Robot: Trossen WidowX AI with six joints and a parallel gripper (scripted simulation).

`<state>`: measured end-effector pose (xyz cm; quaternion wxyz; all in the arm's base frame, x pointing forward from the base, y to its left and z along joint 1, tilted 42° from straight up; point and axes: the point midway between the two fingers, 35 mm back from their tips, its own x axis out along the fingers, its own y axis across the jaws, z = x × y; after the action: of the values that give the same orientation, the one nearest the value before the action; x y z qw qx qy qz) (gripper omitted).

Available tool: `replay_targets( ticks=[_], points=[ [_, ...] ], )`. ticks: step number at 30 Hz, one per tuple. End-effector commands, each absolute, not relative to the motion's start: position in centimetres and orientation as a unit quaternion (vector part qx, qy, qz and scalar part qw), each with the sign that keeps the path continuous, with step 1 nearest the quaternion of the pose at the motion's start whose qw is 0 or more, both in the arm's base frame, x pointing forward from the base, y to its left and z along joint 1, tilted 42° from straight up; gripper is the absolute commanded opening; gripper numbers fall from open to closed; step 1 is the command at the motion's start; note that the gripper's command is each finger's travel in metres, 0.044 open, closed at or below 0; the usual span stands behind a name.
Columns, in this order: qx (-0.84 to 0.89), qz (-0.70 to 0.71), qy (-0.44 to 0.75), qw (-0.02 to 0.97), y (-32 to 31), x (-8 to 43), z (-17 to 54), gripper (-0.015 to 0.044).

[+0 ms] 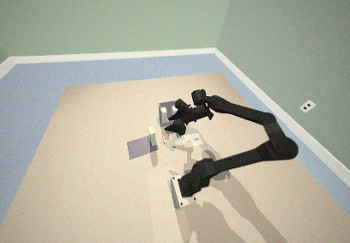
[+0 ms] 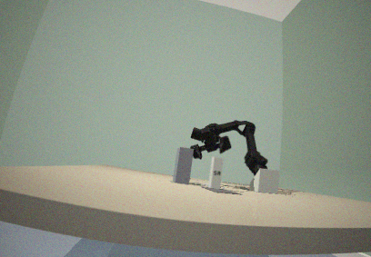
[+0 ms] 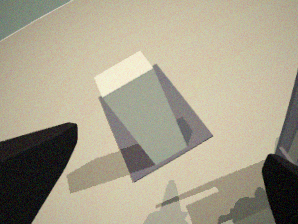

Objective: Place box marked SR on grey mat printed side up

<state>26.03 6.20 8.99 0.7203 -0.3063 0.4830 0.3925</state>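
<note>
Now, the SR-marked QSFP-100G box [image 1: 152, 136] [image 2: 215, 174] [image 3: 145, 115] is standing upright near an edge of the grey mat [image 1: 138, 148] [image 3: 186, 107], its lettering facing sideways. The gripper [image 1: 169, 124] [image 2: 210, 149] [image 3: 170, 148] is hovering apart from it, fingers wide and empty. Laying it down well probably means regripping securely, turning the lettering upward with enough mat beneath, and lowering gently before releasing; simply pushing from the lettered side risks tipping it off the mat.
</note>
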Motion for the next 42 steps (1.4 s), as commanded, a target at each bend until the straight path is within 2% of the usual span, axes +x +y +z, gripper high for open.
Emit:
replay_targets(
  ticks=[1,42],
  points=[
    [-0.304,0.395,0.486,0.717,5.7,25.9,8.1,0.0440],
    [-0.304,0.395,0.487,0.717,4.5,26.2,4.3,0.0440]
  ],
)
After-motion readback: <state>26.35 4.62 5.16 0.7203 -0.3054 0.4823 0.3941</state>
